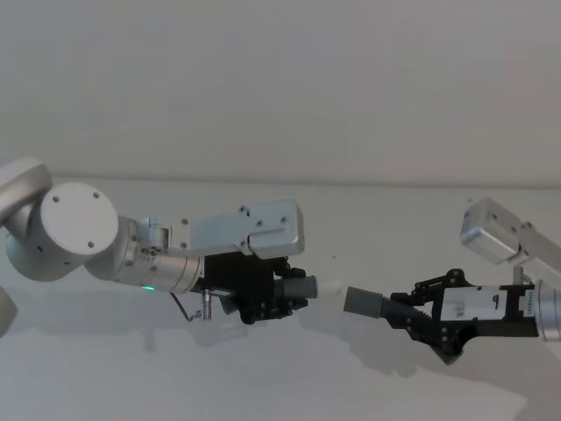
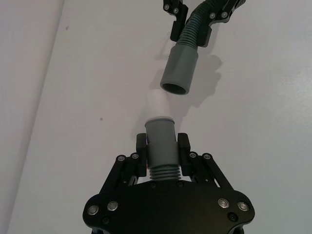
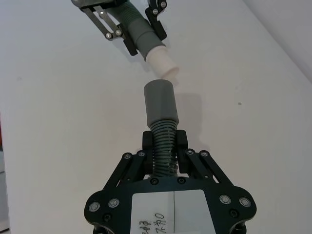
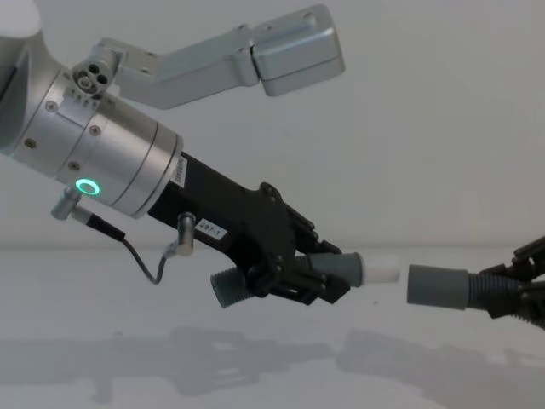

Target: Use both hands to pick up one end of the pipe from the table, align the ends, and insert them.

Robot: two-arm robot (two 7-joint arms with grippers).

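Left claw (image 2: 162, 146): black parallel-jaw type, on a silver wrist with a green ring (image 4: 85, 187); fingers clamped on the smooth grey collar of the left pipe piece (image 2: 161, 148), held above the worktop (image 1: 289, 386) at centre-left in the head view. Grey collar with pale narrow tip (image 2: 157, 105) protrudes forward past the fingers.

Right claw (image 3: 165, 144): black parallel-jaw type, entering from the right; fingers clamped on the corrugated section of the right pipe piece (image 3: 161, 114), also clear of the worktop. Wide plain grey socket (image 4: 437, 287) points toward the pale tip.

Ends: facing each other, roughly in line, just apart; a small gap between tip and socket mouth. Not inserted.

Silver camera bracket (image 4: 255, 53) sits above the left wrist.
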